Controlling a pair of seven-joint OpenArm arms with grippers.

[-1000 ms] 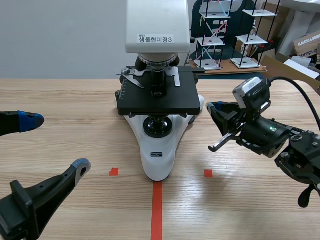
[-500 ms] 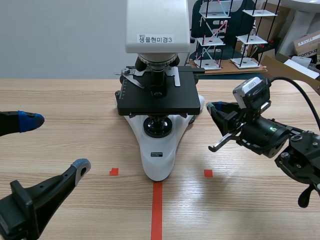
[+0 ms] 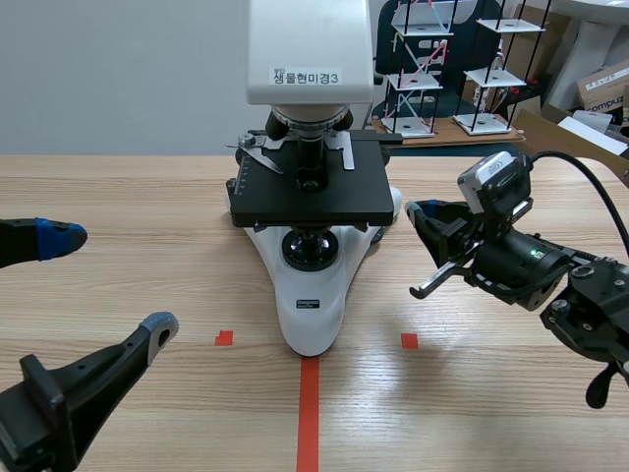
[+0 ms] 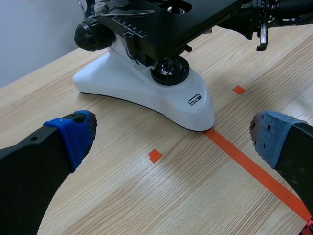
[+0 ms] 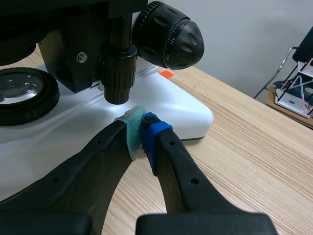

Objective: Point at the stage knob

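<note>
Two arms share a wooden surface [image 3: 128, 197] with a white microscope [image 3: 310, 295] standing at its middle, its black stage [image 3: 310, 197] facing the robot.

The left arm lies low and well apart from the instrument. The left claw [image 3: 108, 280] has its fingers spread wide, with nothing between them but bare wood and a tape mark.

The right arm comes in beside the microscope's right flank. The right claw [image 5: 142, 129] has its two pads pressed together into a single tip and holds nothing.

From the right wrist, that tip sits over the white base [image 5: 186, 105] and aims up at the stage knob [image 5: 119, 73]. This is the slim knurled shaft hanging beneath the stage edge, next to the fatter focus knob [image 5: 168, 36]. The tip is just beside the stage knob's lower end; whether it touches cannot be made out.

By my reading the pointing is essentially achieved: the right target is singled out rather than the focus knob. At most a slight nudge closer is left.
</note>
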